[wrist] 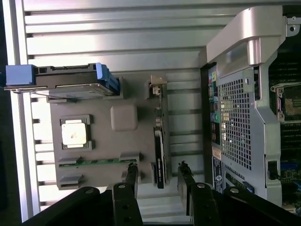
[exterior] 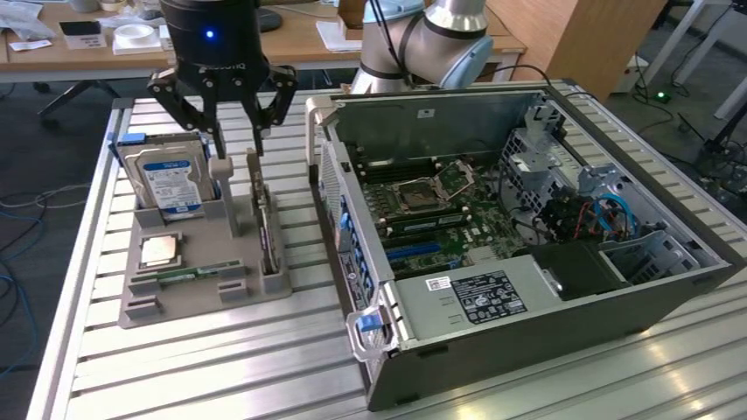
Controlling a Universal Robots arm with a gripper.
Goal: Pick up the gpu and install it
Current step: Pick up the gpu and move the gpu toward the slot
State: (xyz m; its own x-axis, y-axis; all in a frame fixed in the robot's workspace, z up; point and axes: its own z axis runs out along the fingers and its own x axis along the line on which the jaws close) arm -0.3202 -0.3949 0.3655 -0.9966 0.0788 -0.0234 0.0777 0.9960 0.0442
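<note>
Pincer (wrist: 158, 173), spread wide, hangs above the gpu (wrist: 160, 150) standing on edge in the tray (wrist: 101, 155).

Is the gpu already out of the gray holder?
No, the gpu stands on edge in its slot of the gray holder, with the open gripper above it.
</note>
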